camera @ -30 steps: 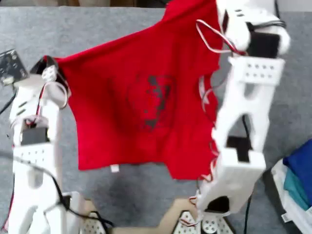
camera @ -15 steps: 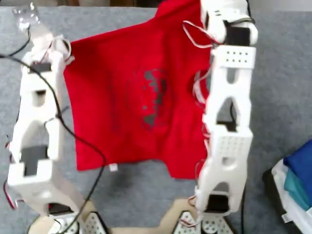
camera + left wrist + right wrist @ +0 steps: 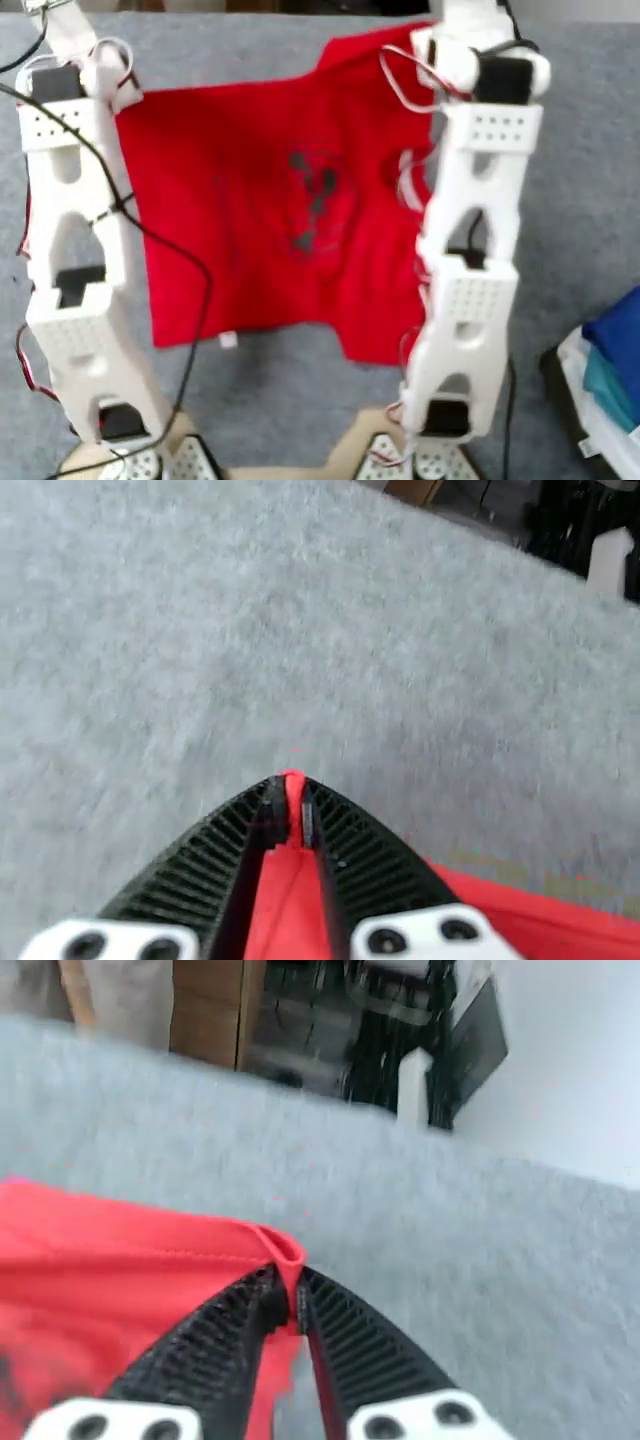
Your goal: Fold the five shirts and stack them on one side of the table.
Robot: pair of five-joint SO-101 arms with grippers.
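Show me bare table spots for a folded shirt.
Bare grey table lies right of the right arm, beyond the clothes pile; a narrow strip borders the red shirt hem. The centre is crowded by shirt and arms.

Our left arm and right arm are chains of white printed segments with cut-outs, rows of small holes and black motor blocks. Red, white and black cables loop along them. The left pincer and right pincer have black ribbed fingers on white mounts with dark screw holes.

The red cloth shirt looks matt, the grey table cover fuzzy like felt, the white plastic arm segments smooth.
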